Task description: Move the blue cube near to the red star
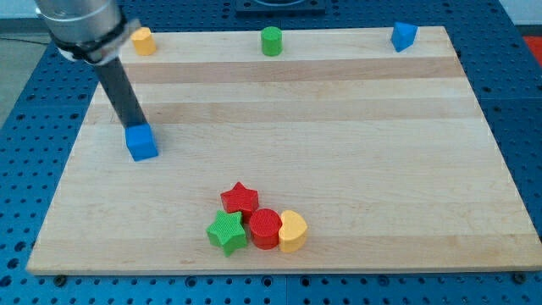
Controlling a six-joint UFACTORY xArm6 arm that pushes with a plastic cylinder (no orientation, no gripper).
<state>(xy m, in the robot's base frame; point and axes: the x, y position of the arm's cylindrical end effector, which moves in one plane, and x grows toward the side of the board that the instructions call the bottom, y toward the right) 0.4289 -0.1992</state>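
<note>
My tip (135,125) holds nothing, touching blue cube (142,142) at its top-left edge; red star (240,198) well apart, down-right of cube, w/ other blocks.

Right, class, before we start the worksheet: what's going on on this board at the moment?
A robot arm with a dark rod is pushing blocks on a wooden board. My tip sits at the upper-left edge of the blue cube, at the view's left. The red star lies near the view's bottom, clustered with a green star, a red cylinder and a yellow heart. The cube is still well apart from the star.
</note>
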